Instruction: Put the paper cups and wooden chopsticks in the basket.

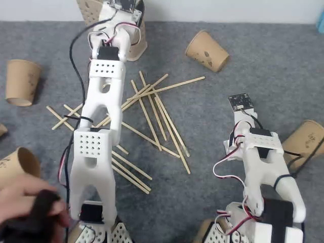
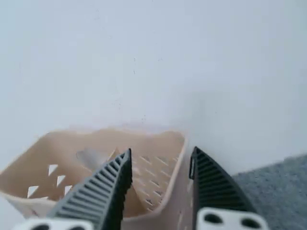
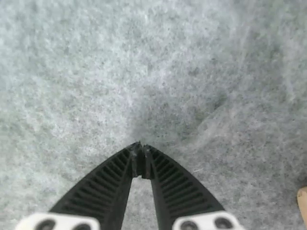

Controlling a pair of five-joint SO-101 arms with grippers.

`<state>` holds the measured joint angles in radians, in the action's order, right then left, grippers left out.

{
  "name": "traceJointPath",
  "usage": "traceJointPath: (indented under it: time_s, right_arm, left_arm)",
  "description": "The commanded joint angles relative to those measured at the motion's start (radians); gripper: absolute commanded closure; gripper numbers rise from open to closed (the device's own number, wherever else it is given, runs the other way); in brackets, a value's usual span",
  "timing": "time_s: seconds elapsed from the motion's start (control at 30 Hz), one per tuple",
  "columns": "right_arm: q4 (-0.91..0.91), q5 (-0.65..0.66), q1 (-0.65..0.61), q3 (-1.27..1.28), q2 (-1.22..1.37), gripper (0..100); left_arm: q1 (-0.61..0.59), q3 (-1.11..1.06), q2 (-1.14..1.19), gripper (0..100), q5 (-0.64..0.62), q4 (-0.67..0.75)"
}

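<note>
The beige basket (image 1: 90,11) stands at the far edge of the grey carpet, against the white wall. My left gripper (image 2: 160,165) hangs open just above the basket's rim (image 2: 96,136), with nothing between its fingers. Wooden chopsticks (image 1: 152,109) lie scattered over the carpet's middle, partly under the left arm. Paper cups lie on their sides: one at the far right (image 1: 206,49), one at the left (image 1: 21,81), one at the near left (image 1: 19,163), one beside the right arm (image 1: 306,137). My right gripper (image 3: 140,147) is shut and empty over bare carpet.
A person's hand (image 1: 28,205) holding something dark rests at the near left, next to the left arm's base. The right arm (image 1: 255,152) stands at the near right. Bare carpet lies between the chopsticks and the right arm.
</note>
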<state>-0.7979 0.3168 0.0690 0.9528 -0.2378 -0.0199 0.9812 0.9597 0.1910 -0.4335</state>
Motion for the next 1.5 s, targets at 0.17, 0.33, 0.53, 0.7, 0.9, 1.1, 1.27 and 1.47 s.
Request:
traceJointPath:
  time_s: [0.17,0.33,0.53,0.7,0.9,1.1,1.27,1.47]
  right_arm:
    - [0.005,0.011,-0.008,0.002,-0.044,99.1]
    - [0.005,0.011,-0.008,0.002,-0.044,99.1]
    - [0.005,0.011,-0.008,0.002,-0.044,99.1]
    - [0.005,0.011,-0.008,0.002,-0.044,99.1]
    - [0.005,0.011,-0.008,0.002,-0.044,99.1]
    - [0.005,0.011,-0.008,0.002,-0.044,99.1]
    - [0.005,0.011,-0.008,0.002,-0.044,99.1]
    - [0.005,0.032,-0.008,0.002,-0.044,99.1]
  left_arm:
    - [0.02,0.122,0.149,81,0.077,-0.135]
    - [0.003,0.269,0.21,85,0.08,-0.307]
    - [0.002,0.513,0.216,99,0.08,-0.623]
    - [0.037,0.7,0.218,99,0.072,-0.879]
    - [0.061,0.694,0.216,99,-0.046,-0.918]
    - [0.084,0.696,0.216,99,-0.279,-0.931]
    - [0.08,0.697,0.207,99,-0.496,-0.954]
    - [0.1,0.697,0.158,99,-0.557,-0.993]
